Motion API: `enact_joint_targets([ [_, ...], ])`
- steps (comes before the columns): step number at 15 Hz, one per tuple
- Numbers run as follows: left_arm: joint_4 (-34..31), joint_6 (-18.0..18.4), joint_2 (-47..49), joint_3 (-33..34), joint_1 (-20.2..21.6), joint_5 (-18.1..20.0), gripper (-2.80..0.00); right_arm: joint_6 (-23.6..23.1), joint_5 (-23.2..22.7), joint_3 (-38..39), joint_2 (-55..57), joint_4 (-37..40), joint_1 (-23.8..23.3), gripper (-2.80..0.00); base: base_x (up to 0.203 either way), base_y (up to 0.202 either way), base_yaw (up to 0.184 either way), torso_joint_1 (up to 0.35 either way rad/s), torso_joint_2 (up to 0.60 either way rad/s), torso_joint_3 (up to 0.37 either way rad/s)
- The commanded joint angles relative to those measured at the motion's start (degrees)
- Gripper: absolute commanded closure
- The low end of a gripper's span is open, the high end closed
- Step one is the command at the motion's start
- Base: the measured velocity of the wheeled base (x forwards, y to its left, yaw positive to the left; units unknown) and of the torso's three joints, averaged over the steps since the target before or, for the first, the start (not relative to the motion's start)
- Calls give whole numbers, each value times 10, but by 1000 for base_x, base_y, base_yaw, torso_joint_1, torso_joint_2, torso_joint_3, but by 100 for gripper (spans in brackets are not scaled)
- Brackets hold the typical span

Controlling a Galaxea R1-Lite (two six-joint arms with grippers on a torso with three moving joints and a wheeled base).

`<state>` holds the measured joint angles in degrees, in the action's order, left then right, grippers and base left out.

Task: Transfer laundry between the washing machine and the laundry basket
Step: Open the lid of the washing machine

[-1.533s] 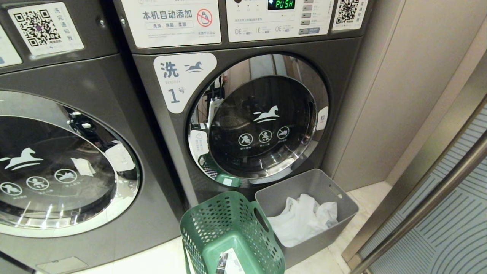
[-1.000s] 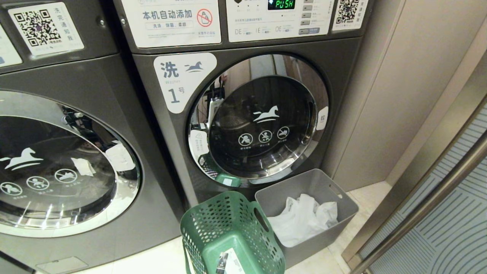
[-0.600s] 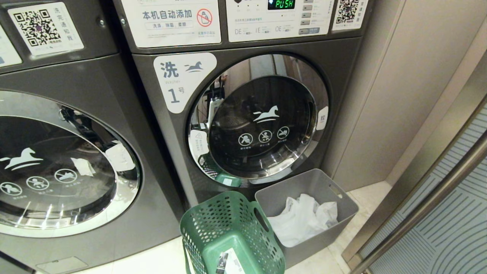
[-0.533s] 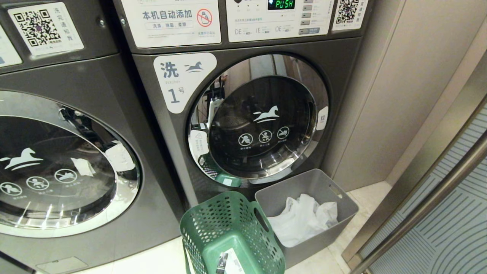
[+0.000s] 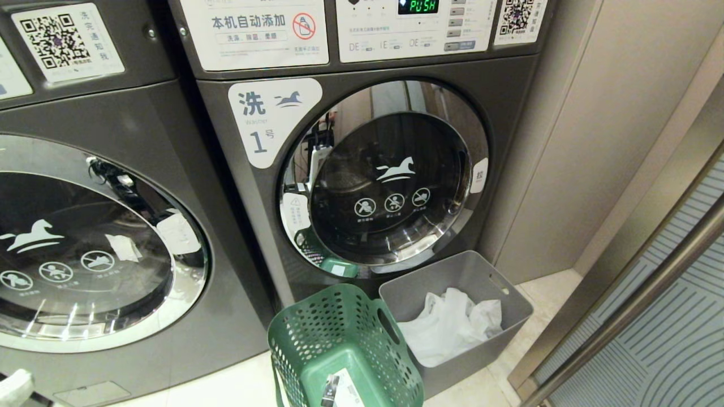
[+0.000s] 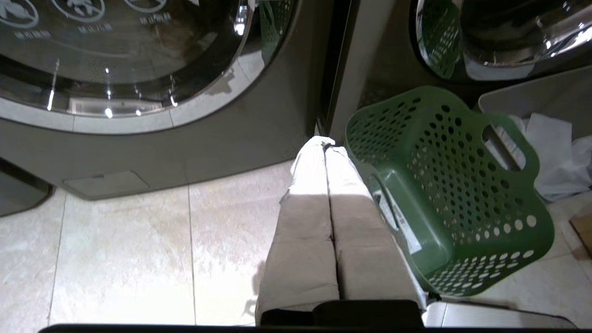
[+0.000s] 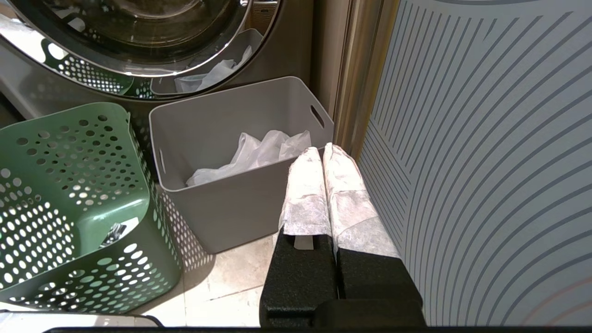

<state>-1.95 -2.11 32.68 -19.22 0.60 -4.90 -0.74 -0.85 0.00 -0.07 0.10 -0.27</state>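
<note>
The dark grey front-loading washing machine with the round chrome-rimmed glass door and white horse logo (image 5: pixel 141 130) is standing ahead of the left gripper (image 6: pixel 325 145) and slightly to its left. Its door is sitting shut, and its number label is falling outside the views. Nothing behind its dark glass can be made out, so I cannot tell where the laundry is lying.

The matching dark grey machine labelled 1 (image 5: pixel 509 113) is standing further to this gripper's right, its door also shut.

A pale panel with curved grey stripes (image 7: pixel 485 138) is running close along one side of the right gripper (image 7: pixel 322 150).

The solid-walled grey plastic bin (image 7: pixel 231 203) is sitting just ahead of the right gripper, near its tips but apart from them. It is holding a crumpled white cloth (image 7: pixel 259 152).

The green plastic laundry basket with round perforations and loop handles (image 6: pixel 462 185) is sitting just beside the left gripper, on its right, and beyond the grey bin from the right gripper. It is resting on the pale tiled floor (image 6: pixel 138 240) in front of the gap between the two machines. It is showing only a small label on its bottom.

Both grippers are hanging low over the floor with their padded fingers pressed together, holding nothing.
</note>
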Motion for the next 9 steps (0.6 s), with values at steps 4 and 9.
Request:
enact_joint_targets([
  [4,5,-15,70,13,1,-1,0,0,0,0,1,0,0,0,0,0,0,0,0,0],
  [9,91,-37,189,13,1,2,0,0,0,0,1,0,0,0,0,0,0,0,0,0],
])
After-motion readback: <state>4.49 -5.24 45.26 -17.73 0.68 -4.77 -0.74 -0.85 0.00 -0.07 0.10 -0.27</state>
